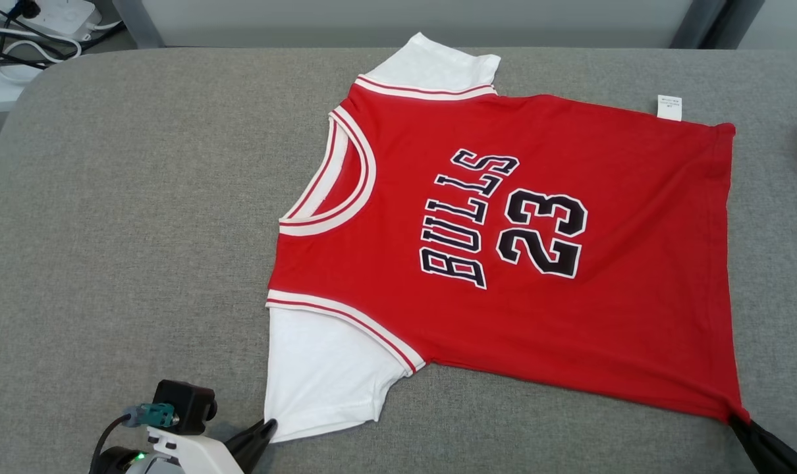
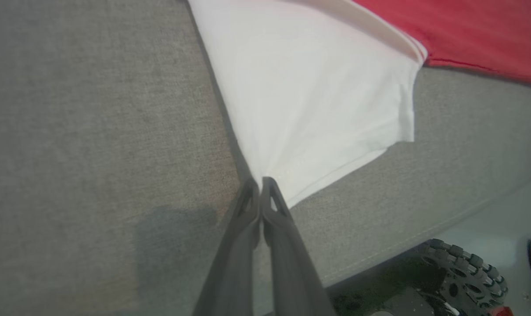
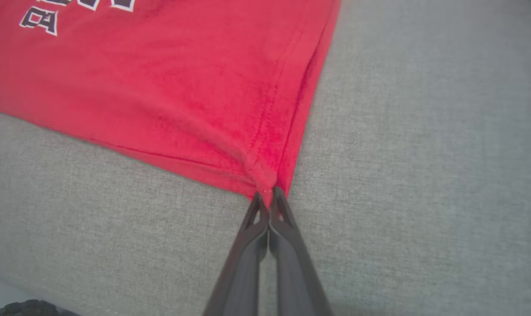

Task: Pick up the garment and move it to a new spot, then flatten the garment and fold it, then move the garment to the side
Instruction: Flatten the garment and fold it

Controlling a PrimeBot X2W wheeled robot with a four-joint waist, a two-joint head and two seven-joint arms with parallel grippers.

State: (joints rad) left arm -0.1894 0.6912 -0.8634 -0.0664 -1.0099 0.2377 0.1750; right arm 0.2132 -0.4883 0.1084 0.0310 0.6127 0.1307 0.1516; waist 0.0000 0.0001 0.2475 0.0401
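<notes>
The jersey (image 1: pixel 537 263) lies spread face up across the middle and right of the grey surface (image 1: pixel 141 230), collar toward the robot's left and hem toward its right. It is red knit with white trim, white sleeves, and black lettering outlined in white. The cloth looks thin and soft. It is mostly smooth, with small puckers fanning out from the two places where it is pinched.

The left tool (image 2: pixel 261 182) is closed tight on the near sleeve (image 1: pixel 319 368), gripping its outer corner. The right tool (image 3: pixel 267 193) is closed tight on the near hem corner (image 3: pixel 263 180), right at the stitched seam. Both corners are drawn to a point low over the surface.

I'd say the flattening is about finished and the fold is next. That would mean lifting both held corners together, keeping them level, and carrying the near edge over toward the far one so the cloth doesn't skew or bunch. The far sleeve (image 1: pixel 438 66) is partly tucked and may need tidying.

A small white tag (image 1: pixel 669 107) sticks out at the far hem. The surface is a coarse woven fabric with rounded corners.
</notes>
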